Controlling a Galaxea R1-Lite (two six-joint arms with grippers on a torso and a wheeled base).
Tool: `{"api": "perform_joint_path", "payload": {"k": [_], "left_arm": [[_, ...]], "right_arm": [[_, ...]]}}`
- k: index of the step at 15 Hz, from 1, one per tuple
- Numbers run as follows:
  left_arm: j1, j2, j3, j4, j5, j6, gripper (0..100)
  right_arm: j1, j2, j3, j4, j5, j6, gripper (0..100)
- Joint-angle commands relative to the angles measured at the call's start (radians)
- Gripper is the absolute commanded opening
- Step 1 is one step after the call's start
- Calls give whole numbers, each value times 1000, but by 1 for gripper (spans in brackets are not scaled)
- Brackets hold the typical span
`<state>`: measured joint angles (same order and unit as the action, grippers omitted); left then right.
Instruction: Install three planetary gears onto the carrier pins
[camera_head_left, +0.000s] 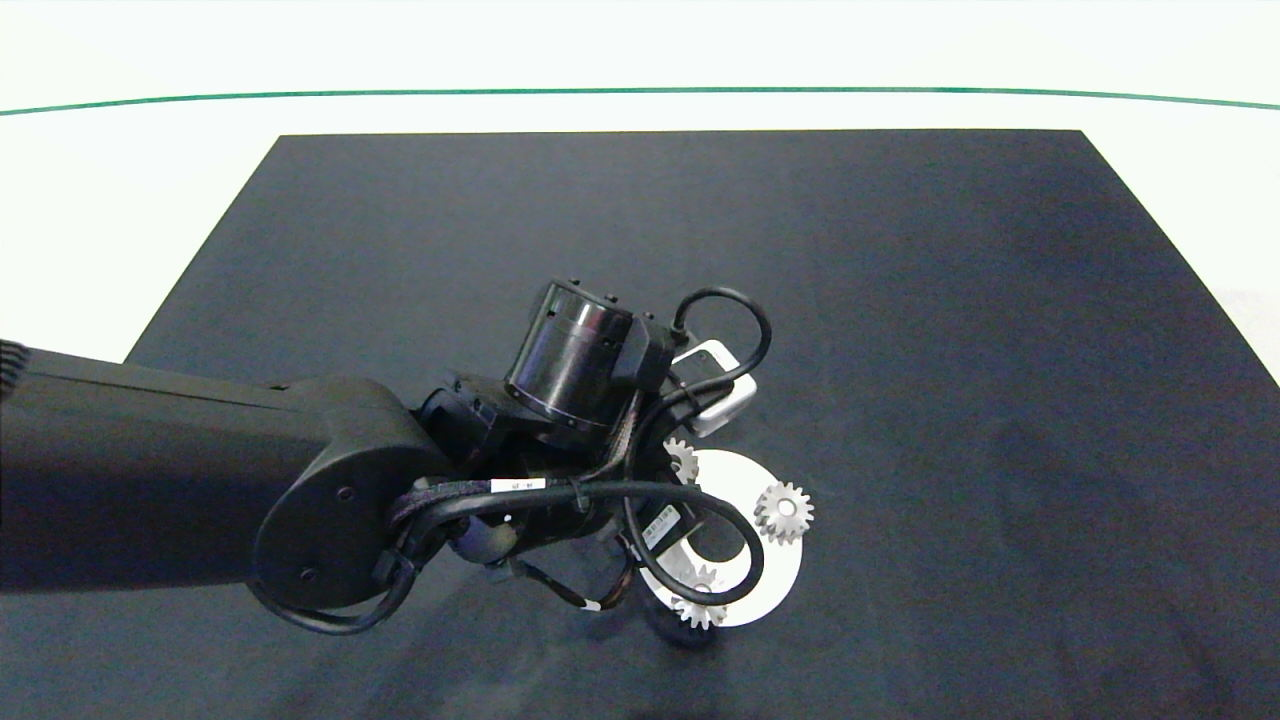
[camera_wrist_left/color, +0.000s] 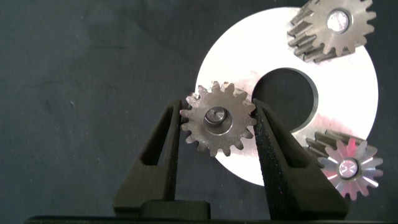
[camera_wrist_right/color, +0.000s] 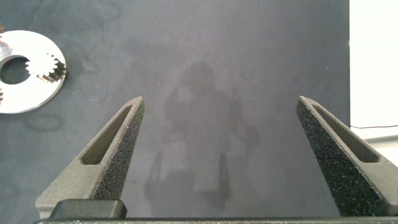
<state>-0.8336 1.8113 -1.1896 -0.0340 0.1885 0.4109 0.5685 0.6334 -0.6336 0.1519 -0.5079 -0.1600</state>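
Left tool (camera_wrist_left/color: 217, 134) is over the far-left rim of the white disc (camera_head_left: 775, 570), fingers (camera_wrist_left/color: 163, 149) set either side of one gear (camera_wrist_left/color: 217, 118) — pads at the tooth tips, gear bore over a pin (camera_wrist_left/color: 216, 116), not yet fully seated. Can't tell if the pads actually press the teeth.

The other two gears are on the disc: one (camera_head_left: 785, 512) at the right rim, one (camera_head_left: 682, 460) at the near-left rim, partly hidden under the arm's cables. All three are silver-grey spur gears with pointed teeth, pin tops showing in the bores.

The disc sits on the dark mat (camera_head_left: 900, 300) near the mat's front edge, teeth of the right gear overhanging the disc rim. Mat is open to the right and far side; white bench (camera_head_left: 120, 200) beyond it, with a green line (camera_head_left: 640, 91) at the back.

Small white label on the left arm's cable (camera_head_left: 518, 485) — unreadable.

Right tool (camera_wrist_right/color: 221, 155) is parked well off to the side, fingers spread wide over bare mat, holding nothing.
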Motion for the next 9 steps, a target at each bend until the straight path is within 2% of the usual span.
{"api": "perform_joint_path", "payload": {"k": [1,3,4,9], "left_arm": [[1,11,2,-10,2,3,1],[-1,14,2,-10,2,3,1],[-1,14,5,-10,2,3,100],[1,5,7,-10,2,2,100]], "right_arm": [[2,2,0,1,-1,-1,100],[2,3,0,1,-3,-1,100],[1,3,0,1,-3,-1,100],[2,3,-3,1,-3,-1,100]]}}
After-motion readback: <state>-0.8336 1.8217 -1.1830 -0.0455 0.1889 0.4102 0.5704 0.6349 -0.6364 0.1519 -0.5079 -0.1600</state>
